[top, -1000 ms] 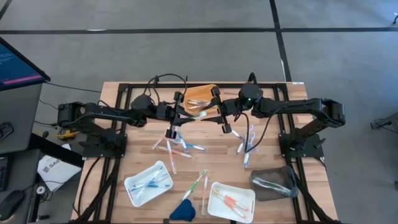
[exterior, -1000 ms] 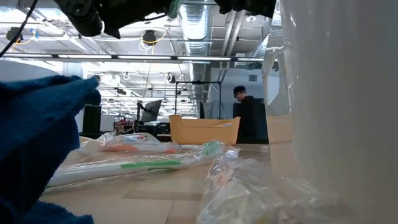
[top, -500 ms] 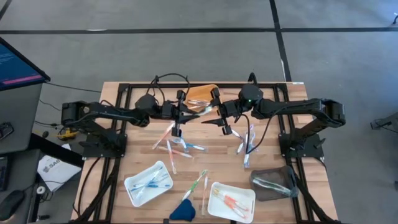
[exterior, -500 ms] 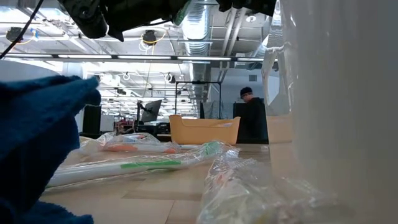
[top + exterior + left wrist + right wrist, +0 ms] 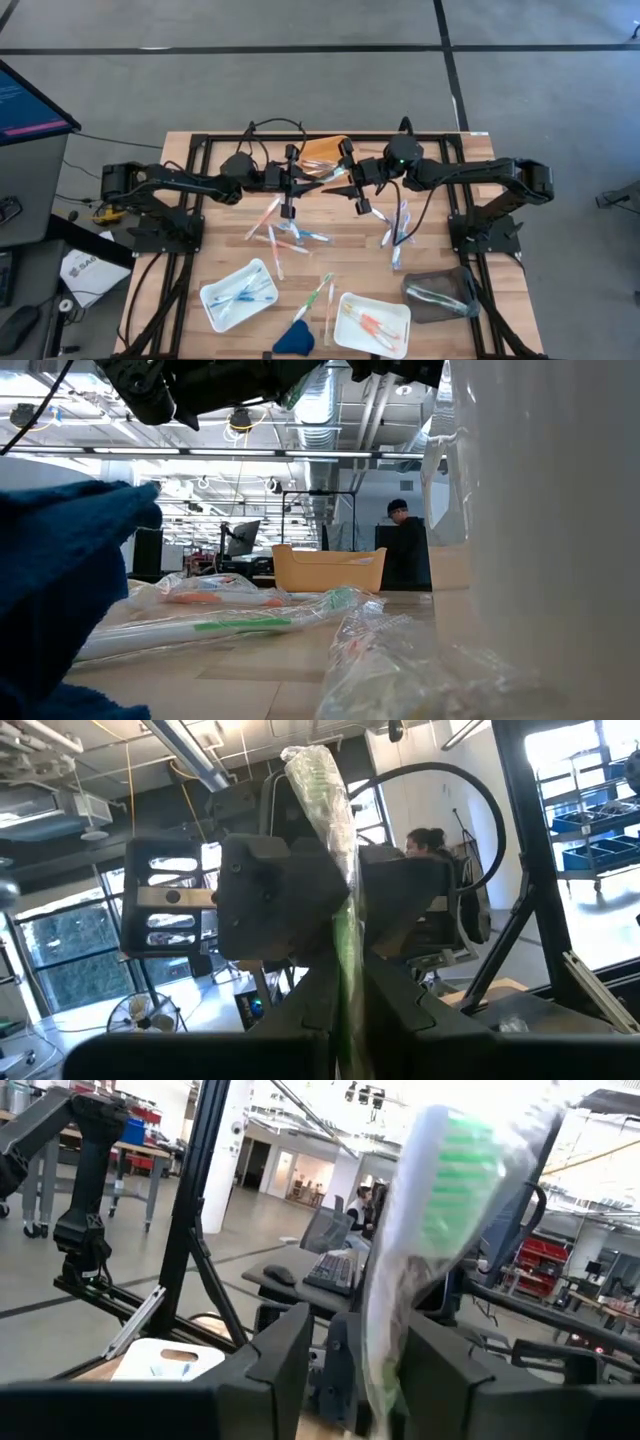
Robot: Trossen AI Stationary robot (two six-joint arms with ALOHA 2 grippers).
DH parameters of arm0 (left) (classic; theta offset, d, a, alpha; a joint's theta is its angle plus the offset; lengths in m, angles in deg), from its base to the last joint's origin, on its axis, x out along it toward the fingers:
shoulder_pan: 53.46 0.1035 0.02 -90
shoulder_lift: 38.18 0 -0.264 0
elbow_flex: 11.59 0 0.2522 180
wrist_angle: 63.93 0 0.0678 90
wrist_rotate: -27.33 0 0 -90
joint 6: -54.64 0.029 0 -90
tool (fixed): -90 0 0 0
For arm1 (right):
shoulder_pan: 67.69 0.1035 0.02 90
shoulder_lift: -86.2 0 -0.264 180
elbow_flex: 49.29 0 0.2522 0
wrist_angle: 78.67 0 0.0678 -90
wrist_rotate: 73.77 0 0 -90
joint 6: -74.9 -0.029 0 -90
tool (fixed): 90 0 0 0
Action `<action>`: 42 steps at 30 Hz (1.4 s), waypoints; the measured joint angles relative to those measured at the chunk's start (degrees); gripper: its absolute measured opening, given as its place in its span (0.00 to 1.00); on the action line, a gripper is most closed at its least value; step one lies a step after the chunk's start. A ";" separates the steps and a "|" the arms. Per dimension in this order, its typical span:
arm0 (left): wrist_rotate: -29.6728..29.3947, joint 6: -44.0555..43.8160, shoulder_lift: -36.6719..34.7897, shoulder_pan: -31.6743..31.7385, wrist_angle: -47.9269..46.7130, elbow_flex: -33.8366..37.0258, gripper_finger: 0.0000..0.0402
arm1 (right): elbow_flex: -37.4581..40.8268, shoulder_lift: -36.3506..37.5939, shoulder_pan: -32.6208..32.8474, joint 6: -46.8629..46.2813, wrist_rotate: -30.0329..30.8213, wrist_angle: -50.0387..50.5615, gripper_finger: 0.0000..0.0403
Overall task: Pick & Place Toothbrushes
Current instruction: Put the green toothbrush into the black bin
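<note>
- We see a green toothbrush [image 5: 322,176] in a clear wrapper raised between the two grippers, upper centre of the high view, just below the orange bin [image 5: 322,152].
- Around it: loose toothbrushes [image 5: 285,232] lie scattered on the wooden table [image 5: 470,147] below the left arm, and another small cluster [image 5: 398,228] lies below the right arm; nothing stands between the raised brush and the bin.
- Along the lower edge sit a white tray [image 5: 238,295] with blue brushes, a second white tray [image 5: 372,323] with orange ones, a dark tray [image 5: 437,294] at lower right, and a dark-blue cloth [image 5: 295,338] between the white trays.
- Its long axis runs roughly left to right in the high view; in the right wrist view the bristled head [image 5: 450,1170] points up and away from the fingers.
- The left gripper [image 5: 292,180] is clamped on the green toothbrush; in its wrist view the wrapped handle [image 5: 345,950] rises from between the closed fingers [image 5: 300,1010].
- The right gripper [image 5: 352,177] faces it from the other end, its fingers [image 5: 285,1360] narrowly apart on either side of the same brush; we cannot tell whether they press it.
</note>
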 joint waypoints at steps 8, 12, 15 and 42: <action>0.10 0.00 0.00 -0.03 0.05 0.00 0.04 | 0.00 0.02 -0.02 0.02 0.28 0.45 0.24; 0.09 -0.02 -0.02 -0.35 0.05 0.00 0.05 | -0.02 0.02 -0.02 0.49 0.65 1.04 0.18; -0.09 -0.07 -0.06 -0.34 0.04 0.01 0.07 | -0.02 0.02 0.00 1.00 3.22 2.29 0.11; -8.13 0.20 -15.12 -0.28 -18.51 0.94 0.40 | 0.11 5.31 -5.74 0.14 12.17 16.48 0.04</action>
